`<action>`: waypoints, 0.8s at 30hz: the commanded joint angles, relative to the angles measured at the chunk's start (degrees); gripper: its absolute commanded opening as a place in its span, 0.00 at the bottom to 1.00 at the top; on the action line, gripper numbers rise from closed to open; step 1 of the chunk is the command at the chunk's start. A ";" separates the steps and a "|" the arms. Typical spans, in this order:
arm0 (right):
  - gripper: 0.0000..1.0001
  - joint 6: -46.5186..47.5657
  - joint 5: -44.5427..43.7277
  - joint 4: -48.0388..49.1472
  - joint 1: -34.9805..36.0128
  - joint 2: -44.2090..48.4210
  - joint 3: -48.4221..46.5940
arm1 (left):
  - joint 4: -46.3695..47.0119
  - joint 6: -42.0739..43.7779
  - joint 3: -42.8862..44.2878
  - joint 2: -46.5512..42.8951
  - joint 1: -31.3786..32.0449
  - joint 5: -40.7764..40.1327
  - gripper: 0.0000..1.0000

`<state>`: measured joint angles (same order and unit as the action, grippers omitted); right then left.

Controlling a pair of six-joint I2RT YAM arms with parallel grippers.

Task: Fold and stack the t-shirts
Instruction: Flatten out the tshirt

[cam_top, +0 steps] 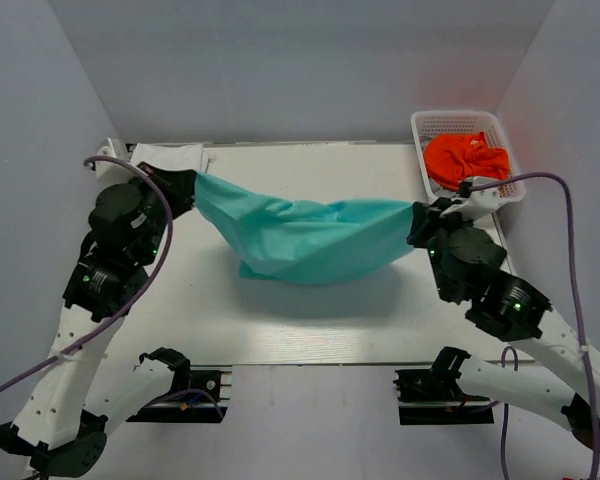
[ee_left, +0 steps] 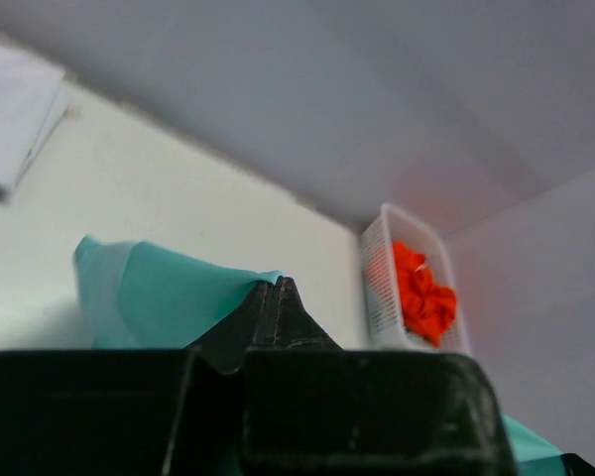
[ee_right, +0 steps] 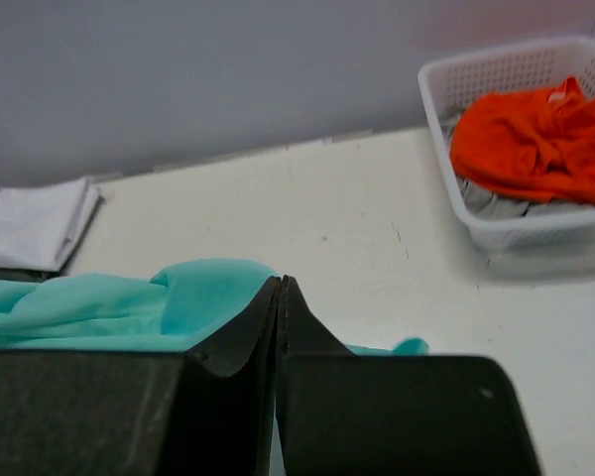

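Observation:
The teal t-shirt (cam_top: 305,238) hangs stretched between my two grippers above the table, sagging in the middle. My left gripper (cam_top: 187,187) is shut on its left end; in the left wrist view the teal cloth (ee_left: 149,296) comes out of the closed tips (ee_left: 270,288). My right gripper (cam_top: 417,222) is shut on its right end; teal cloth (ee_right: 129,302) bunches behind the closed tips (ee_right: 281,286). A folded white t-shirt (cam_top: 168,156) lies at the back left corner. The orange t-shirt (cam_top: 466,158) lies crumpled in the basket. The dark one is hidden.
The white mesh basket (cam_top: 507,149) stands at the back right corner, close behind my right gripper; grey cloth (ee_right: 496,206) shows under the orange shirt. Grey walls enclose the white table (cam_top: 310,320) on three sides.

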<state>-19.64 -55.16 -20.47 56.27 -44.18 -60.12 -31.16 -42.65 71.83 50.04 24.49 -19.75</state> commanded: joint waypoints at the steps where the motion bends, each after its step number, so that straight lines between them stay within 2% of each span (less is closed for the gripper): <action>1: 0.00 8.82 -0.93 4.38 0.15 3.83 -5.27 | 0.31 3.71 6.90 -1.61 0.12 -0.56 0.00; 8: 0.00 11.38 8.83 1.40 0.24 7.18 -15.62 | 2.33 8.54 19.56 -3.37 -1.02 6.82 0.00; 11: 0.00 11.29 16.12 -1.42 0.07 8.50 -20.03 | 0.32 9.86 27.45 -2.85 -1.02 8.15 0.00; 14: 0.00 11.64 25.42 -2.55 0.15 10.26 -23.72 | -2.15 10.49 32.30 -2.32 -1.02 8.67 0.00; 17: 0.00 12.08 30.43 -3.96 -0.11 11.22 -26.80 | -3.47 11.01 35.91 -1.70 -1.02 10.95 0.00; 24: 0.00 12.16 27.30 -2.92 -0.02 10.88 -25.58 | -2.94 11.01 36.62 -0.92 -1.02 15.18 0.00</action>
<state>-8.69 -28.67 -24.05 56.27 -32.67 -86.61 -32.77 -32.45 108.27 46.57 23.75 -7.31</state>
